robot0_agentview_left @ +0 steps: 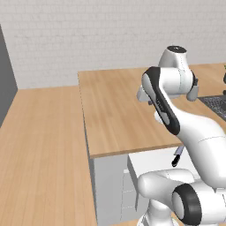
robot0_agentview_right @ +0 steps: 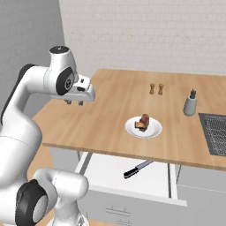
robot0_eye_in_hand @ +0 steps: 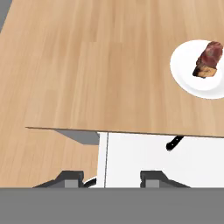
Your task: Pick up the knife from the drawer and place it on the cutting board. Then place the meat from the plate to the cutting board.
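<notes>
Wood counter (robot0_agentview_right: 110, 114): plate (robot0_agentview_right: 152, 130) with meat (robot0_agentview_right: 142, 122). Drawer (robot0_agentview_right: 106, 170) pulled open at 6 o'clock, knife (robot0_agentview_right: 137, 169) inside. Right base view adds shakers (robot0_agentview_right: 156, 88). Claw (robot0_agentview_right: 73, 102) empty over counter; its fingers stand apart.

Even, bright, diffuse rendered lighting with no visible source. The light wood countertop (robot0_agentview_right: 114, 110) casts no visible shadow beneath its front edge onto the wide white-lined drawer (robot0_eye_in_hand: 144, 153). The small round white plate (robot0_eye_in_hand: 192, 74) reads nearly overexposed. Edges are slightly soft and pixelated; no glare or lens distortion.
</notes>
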You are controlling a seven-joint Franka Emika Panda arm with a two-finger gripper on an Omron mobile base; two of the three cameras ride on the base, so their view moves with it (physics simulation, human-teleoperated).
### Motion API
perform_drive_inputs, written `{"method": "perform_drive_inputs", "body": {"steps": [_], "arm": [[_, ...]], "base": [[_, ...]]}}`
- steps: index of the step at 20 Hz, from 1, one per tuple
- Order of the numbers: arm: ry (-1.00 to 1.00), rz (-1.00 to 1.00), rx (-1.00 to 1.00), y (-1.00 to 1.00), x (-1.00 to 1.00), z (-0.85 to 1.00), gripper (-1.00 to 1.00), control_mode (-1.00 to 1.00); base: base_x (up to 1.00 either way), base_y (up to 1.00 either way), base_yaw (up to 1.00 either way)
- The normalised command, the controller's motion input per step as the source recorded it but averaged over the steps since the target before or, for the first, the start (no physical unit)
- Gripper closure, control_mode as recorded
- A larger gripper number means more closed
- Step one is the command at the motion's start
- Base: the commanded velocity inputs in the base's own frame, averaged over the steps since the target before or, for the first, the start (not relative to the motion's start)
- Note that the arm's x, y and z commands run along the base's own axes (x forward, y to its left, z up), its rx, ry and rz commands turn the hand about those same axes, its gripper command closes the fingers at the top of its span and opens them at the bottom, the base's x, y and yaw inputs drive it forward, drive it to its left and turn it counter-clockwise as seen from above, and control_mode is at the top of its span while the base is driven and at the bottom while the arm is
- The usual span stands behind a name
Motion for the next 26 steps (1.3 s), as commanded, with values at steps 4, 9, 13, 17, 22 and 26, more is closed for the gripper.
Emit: {"method": "perform_drive_inputs", "body": {"steps": [4,9,13,17,22,26], "arm": [[0.00,0.00,0.00,-0.03,-0.13,0.00,-1.00,-1.00],[0.00,-0.04,0.00,-0.26,-0.40,-0.01,-1.00,-1.00],[0.00,-0.06,0.00,-0.36,-0.68,-0.11,-1.00,-1.00],[0.00,-0.02,0.00,-0.26,-0.58,-0.14,-1.00,-1.00],[0.00,-0.02,0.00,-0.39,-0.53,-0.14,-1.00,-1.00],[0.00,-0.01,0.00,-0.14,-0.26,-0.17,-1.00,-1.00]], "base": [[0.00,0.00,0.00],[0.00,0.00,0.00],[0.00,0.00,0.00],[0.00,0.00,0.00],[0.00,0.00,0.00],[0.00,0.00,0.00]]}}
